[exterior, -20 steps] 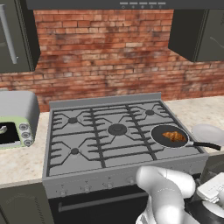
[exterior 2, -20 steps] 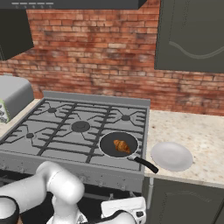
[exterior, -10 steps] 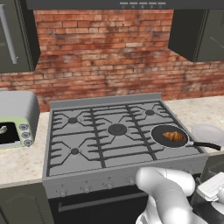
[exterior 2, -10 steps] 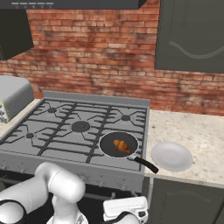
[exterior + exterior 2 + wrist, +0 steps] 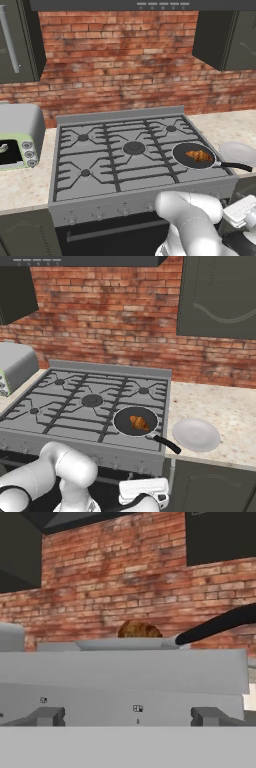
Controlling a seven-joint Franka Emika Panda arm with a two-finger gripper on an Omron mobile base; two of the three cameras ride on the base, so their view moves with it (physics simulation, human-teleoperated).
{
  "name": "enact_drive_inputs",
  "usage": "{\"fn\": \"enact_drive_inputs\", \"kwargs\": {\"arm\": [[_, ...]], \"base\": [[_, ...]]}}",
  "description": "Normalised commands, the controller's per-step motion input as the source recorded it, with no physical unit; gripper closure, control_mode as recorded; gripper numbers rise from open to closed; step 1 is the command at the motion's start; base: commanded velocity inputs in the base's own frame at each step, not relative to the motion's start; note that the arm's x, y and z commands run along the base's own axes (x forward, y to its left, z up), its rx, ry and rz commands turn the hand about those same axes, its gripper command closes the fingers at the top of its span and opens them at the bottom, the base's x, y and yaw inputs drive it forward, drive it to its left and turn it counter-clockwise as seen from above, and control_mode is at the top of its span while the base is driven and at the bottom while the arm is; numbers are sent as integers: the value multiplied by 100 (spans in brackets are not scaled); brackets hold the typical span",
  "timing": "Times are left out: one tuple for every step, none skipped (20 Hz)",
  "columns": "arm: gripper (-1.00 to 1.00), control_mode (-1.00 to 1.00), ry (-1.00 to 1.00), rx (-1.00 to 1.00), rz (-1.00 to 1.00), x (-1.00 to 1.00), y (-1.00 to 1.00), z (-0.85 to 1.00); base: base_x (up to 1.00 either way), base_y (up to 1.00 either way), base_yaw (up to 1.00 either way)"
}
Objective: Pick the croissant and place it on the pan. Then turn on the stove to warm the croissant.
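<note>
Resting in pan (image 5: 194, 156), croissant (image 5: 199, 156), on stove (image 5: 100, 165)

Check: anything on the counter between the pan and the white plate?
Only the pan's handle reaches toward the plate; otherwise bare counter, per the right base view.

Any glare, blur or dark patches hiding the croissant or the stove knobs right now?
Left base view: even flat light, croissant sharp in the pan, no glare. Right base view: equally clear, stove front knobs small but visible. Hand view: soft and coarse up close, croissant top just peeks over the pan rim.
</note>
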Motion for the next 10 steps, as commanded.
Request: {"fn": "enact_drive_inputs", "kwargs": {"arm": [[-100,-100,0,0,-4,20,9,-10],[-100,-100,1,0,-3,19,8,-13],[-100,-100,1,0,-1,19,5,-13],[-100,-100,1,0,0,19,2,-12],[-100,-100,2,0,0,20,1,-9],[-100,-100,1,0,0,18,1,-6],[-100,-100,1,0,0,15,6,-9],[-100,-100,2,0,0,17,4,-9],[-100,-100,1,0,0,21,0,-12],[-100,-100,1,0,0,21,0,-14]], "base": [[0,0,0],[0,0,0],[0,0,0],[0,0,0],[0,0,0],[0,0,0],[0,0,0],[0,0,0],[0,0,0],[0,0,0]]}}
